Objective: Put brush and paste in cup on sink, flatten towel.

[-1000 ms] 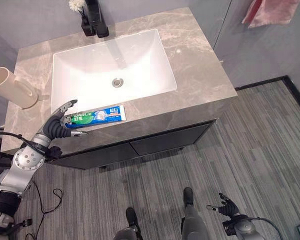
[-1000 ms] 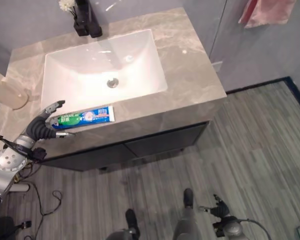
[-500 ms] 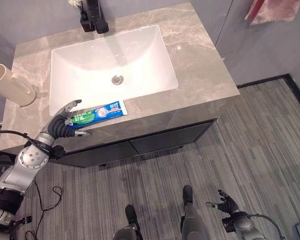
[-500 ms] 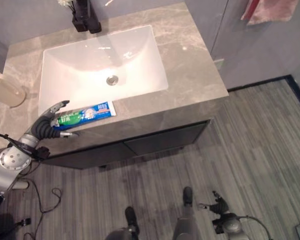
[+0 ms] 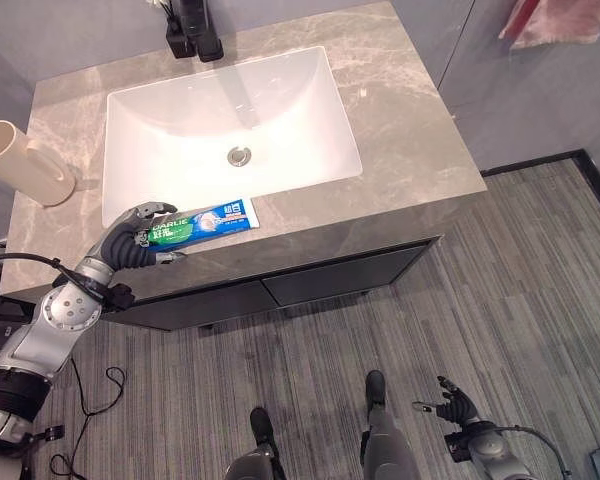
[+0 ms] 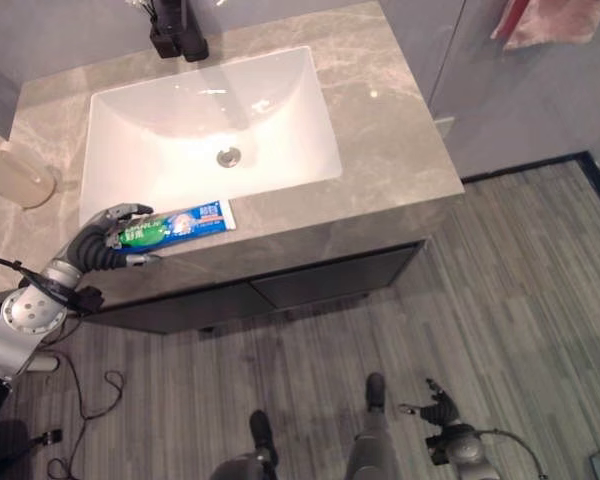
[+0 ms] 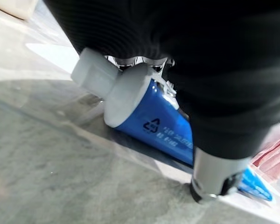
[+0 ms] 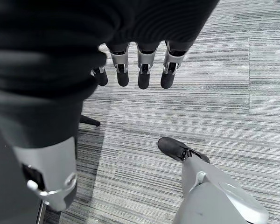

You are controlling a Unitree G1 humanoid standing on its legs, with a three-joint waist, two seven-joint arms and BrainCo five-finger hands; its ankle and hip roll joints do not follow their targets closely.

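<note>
Here the left hand point(image 5: 130, 245) is curling its fingers around the cap end of the toothpaste tube point(image 5: 205, 222) lying on the worktop point(image 5: 400, 120), apparently securing it for transfer to the cup point(image 5: 25, 165).

A grey marbled counter point(image 5: 400, 120) carries a white basin point(image 5: 230, 120) sunk into its middle; at its back edge, behind the basin, stands a black tap point(image 5: 195, 30); at the counter's left end a cream cup point(image 5: 25, 165) stands upright; along the front edge, just before the basin, lies a blue and green tube of paste point(image 5: 202, 222), cap end to the left.
</note>
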